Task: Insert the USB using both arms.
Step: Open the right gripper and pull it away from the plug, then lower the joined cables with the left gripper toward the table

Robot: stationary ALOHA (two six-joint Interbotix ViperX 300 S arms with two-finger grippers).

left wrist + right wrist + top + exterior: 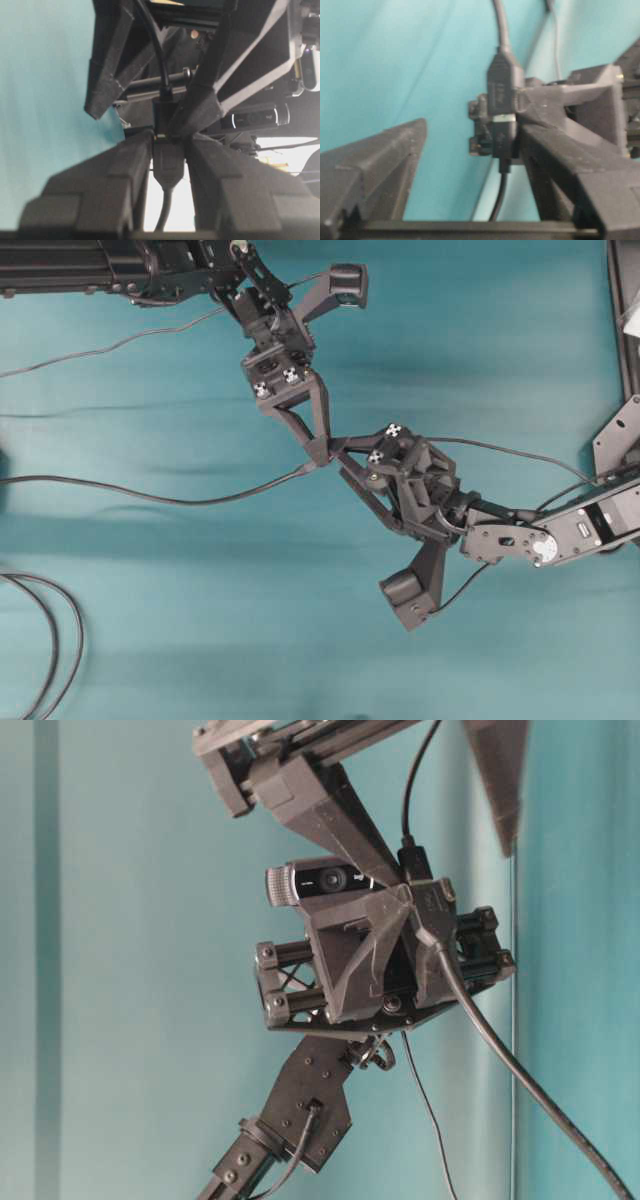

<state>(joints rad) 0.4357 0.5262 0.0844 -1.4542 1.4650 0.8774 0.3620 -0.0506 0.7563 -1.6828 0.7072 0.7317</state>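
I am seeing both arms meeting above the middle of the teal worktop (500, 340). The left gripper (320, 445) is clamping the socket (167, 165); the right gripper (345, 455) looks open beside the USB (502, 82), already mating. A tilt could be jamming it

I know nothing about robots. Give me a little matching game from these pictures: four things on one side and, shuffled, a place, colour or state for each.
1 left gripper
2 right gripper
3 table
4 looped cords

A teal
B open, fingers wide apart
C lower left corner of the overhead view
D shut on the USB

Pairs: 1-D, 2-B, 3-A, 4-C
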